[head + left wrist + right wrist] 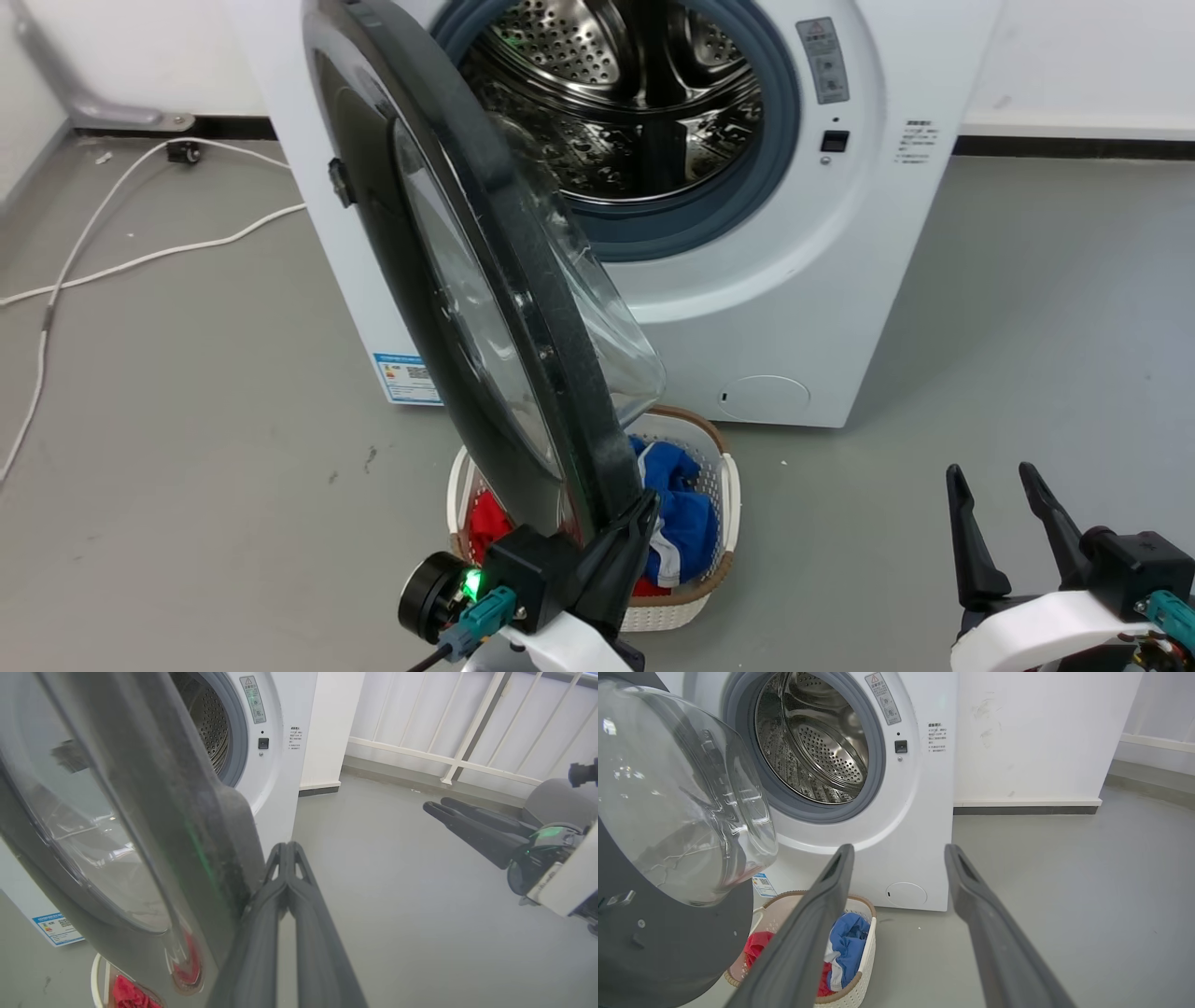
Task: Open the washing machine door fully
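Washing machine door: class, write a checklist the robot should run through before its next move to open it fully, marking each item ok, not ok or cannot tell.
1. Large round glossy black washing machine door fully open: not ok, only partway.
2. Left gripper at door's lower rim, jaws shut: ok.
3. Right gripper clear of door, jaws open: ok.
4. White plastic laundry basket clears the door's underside: cannot tell.
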